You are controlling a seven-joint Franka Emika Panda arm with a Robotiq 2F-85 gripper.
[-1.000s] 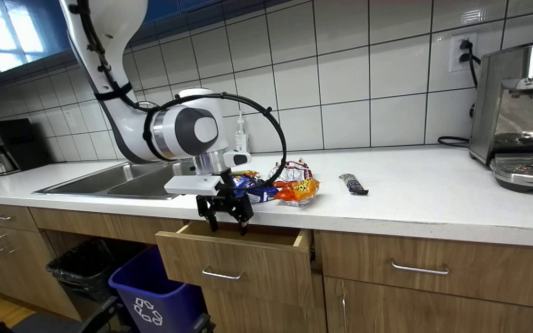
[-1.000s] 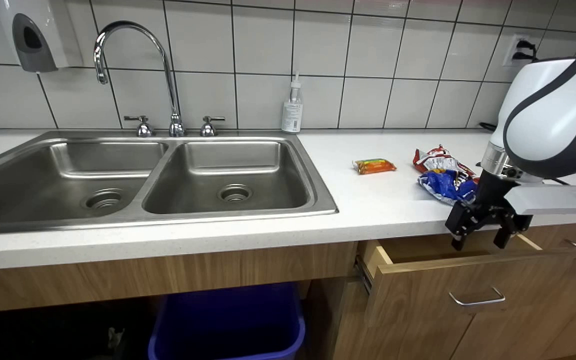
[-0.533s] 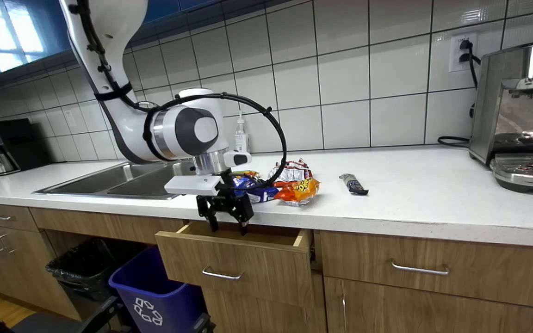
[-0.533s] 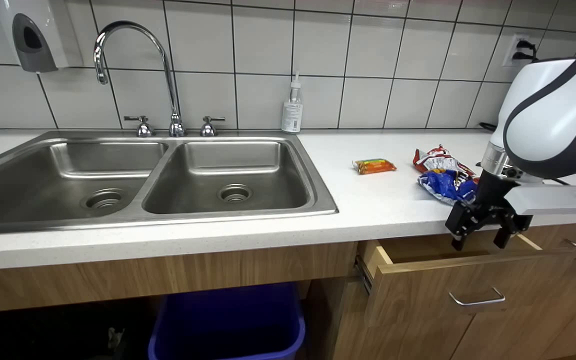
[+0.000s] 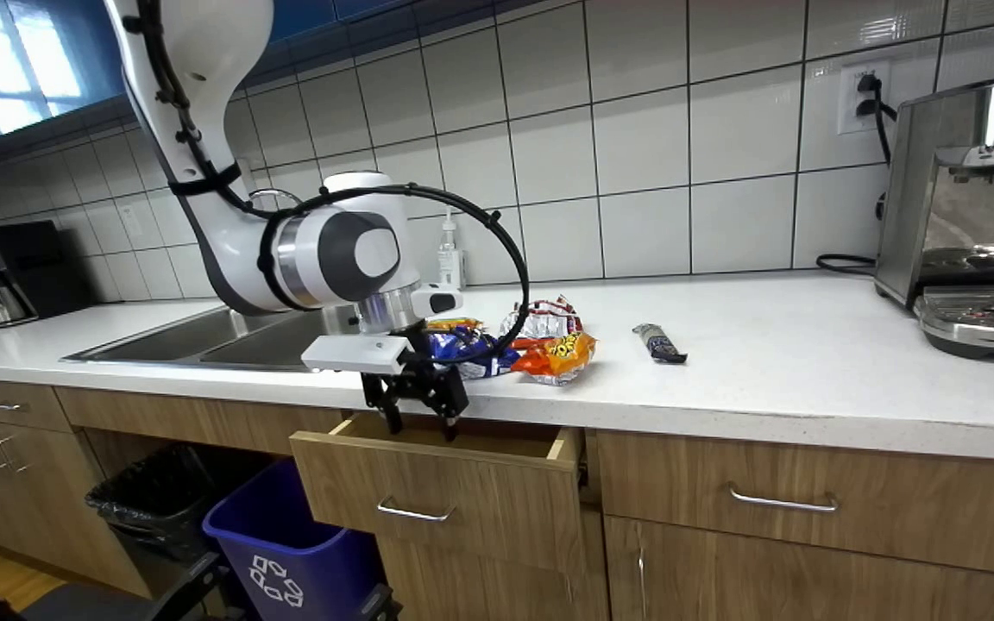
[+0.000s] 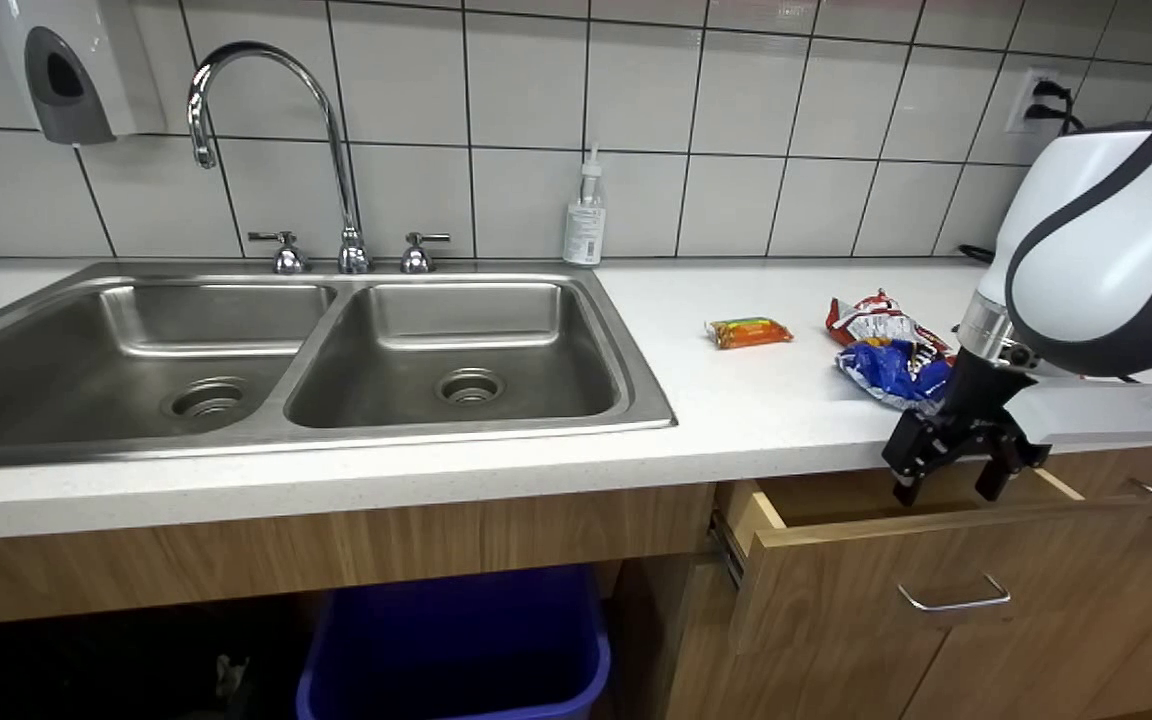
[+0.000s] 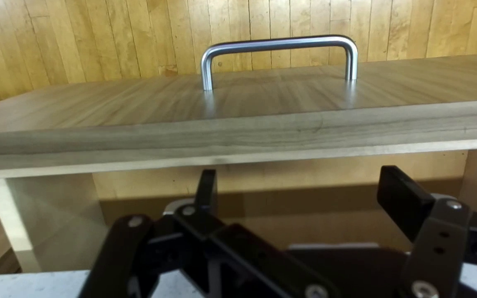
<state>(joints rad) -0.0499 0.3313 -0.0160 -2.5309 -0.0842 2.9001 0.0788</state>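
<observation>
The gripper (image 5: 422, 427) points down over the drawer (image 5: 506, 517), its fingers (image 7: 206, 190) spread wide, with the drawer's inside showing between them in the wrist view; whether the tips dip below the rim I cannot tell; the drawer sits under the counter (image 5: 764, 371), pulled part-way out, to the right of the sink (image 6: 476, 320) in both exterior views; its handle (image 7: 280, 43) is a bent metal bar on the front, and the wood floor (image 7: 139, 37) shows past it; the gripper stands between the drawer front and the counter edge; near it on the counter lie a blue bag (image 6: 889, 372), a red and white bag (image 6: 881, 320) and an orange bag (image 5: 557, 355), bunched so that they overlap in view; a dark wrapper (image 5: 659, 342) lies apart, to their right in an exterior view; a small orange packet (image 6: 751, 332) lies between the bags and the sink; a bottle (image 6: 585, 225) stands near the sink's back corner, by the tiles (image 5: 635, 147); the tap (image 6: 352, 248) rises behind the two basins; below the counter are a blue bin (image 5: 333, 578) and a black bin (image 5: 147, 492); a coffee machine (image 5: 971, 216) stands at the far right of an exterior view.
</observation>
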